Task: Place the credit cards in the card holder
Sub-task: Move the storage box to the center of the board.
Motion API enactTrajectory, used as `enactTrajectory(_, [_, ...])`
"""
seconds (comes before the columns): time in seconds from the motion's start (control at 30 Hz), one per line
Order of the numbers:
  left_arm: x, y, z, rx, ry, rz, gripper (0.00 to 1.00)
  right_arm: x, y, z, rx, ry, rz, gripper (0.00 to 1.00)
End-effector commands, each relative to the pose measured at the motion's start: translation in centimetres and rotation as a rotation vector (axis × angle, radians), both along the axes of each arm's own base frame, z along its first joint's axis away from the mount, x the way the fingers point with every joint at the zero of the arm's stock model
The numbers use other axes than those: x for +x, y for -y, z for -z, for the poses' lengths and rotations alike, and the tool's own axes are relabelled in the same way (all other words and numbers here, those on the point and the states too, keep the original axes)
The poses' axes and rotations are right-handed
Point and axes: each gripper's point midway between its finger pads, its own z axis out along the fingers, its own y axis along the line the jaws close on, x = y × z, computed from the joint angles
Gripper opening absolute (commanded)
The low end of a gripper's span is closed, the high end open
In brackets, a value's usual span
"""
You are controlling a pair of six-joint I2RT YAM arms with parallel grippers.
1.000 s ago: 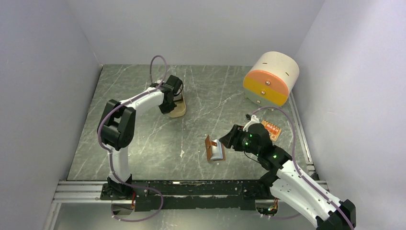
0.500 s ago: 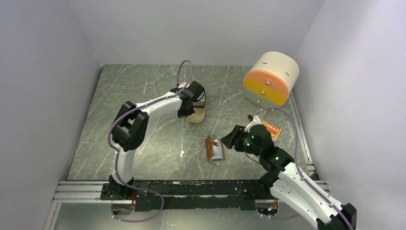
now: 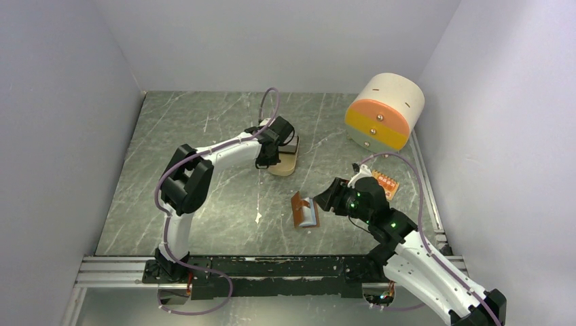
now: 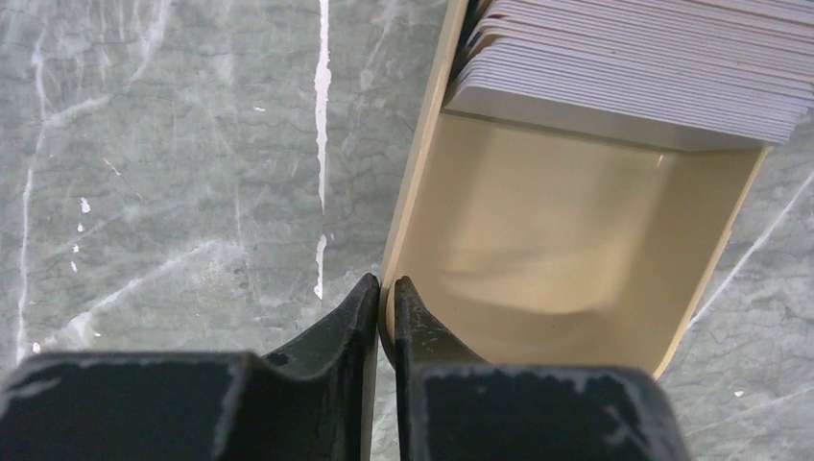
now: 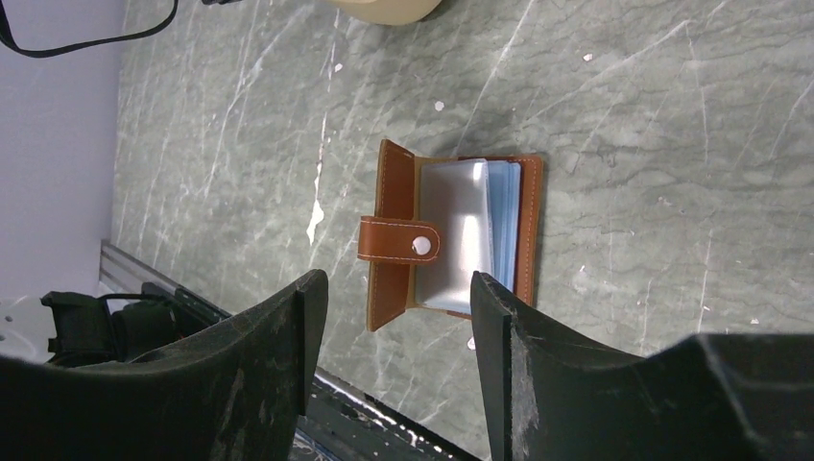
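Observation:
The credit cards (image 4: 634,67) are a pale stack lying in the far end of a tan shallow dish (image 4: 566,240). My left gripper (image 4: 386,283) is shut on the dish's near rim, one finger inside the wall and one outside. From above, the dish (image 3: 285,163) and left gripper (image 3: 275,153) sit at the table's middle back. The card holder (image 5: 451,245), a brown leather wallet, lies open on the table with its snap strap and blue sleeves showing. My right gripper (image 5: 395,283) is open and hovers just right of the card holder (image 3: 306,212), holding nothing.
A cream-and-orange drum-shaped box (image 3: 384,112) stands at the back right. A small orange item (image 3: 385,182) lies by the right arm. The metal rail (image 3: 272,266) runs along the table's near edge, close to the wallet.
My left arm has dragged the dish with the cards to the right, closer to the wallet. The right arm and the wallet have stayed put.

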Motion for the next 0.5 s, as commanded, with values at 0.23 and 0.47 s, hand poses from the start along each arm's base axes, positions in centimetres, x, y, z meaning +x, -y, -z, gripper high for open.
enactTrajectory(0.23, [0.5,4.1,-1.0,-0.126,0.062,0.17,0.09,0.4,0.3,-1.4,0.021,0.027,0.03,0.59])
enactTrajectory(0.47, [0.2,5.8,-0.7,-0.104,0.069,0.244,0.09,0.4,0.3,-1.3,0.018,0.026,0.031,0.59])
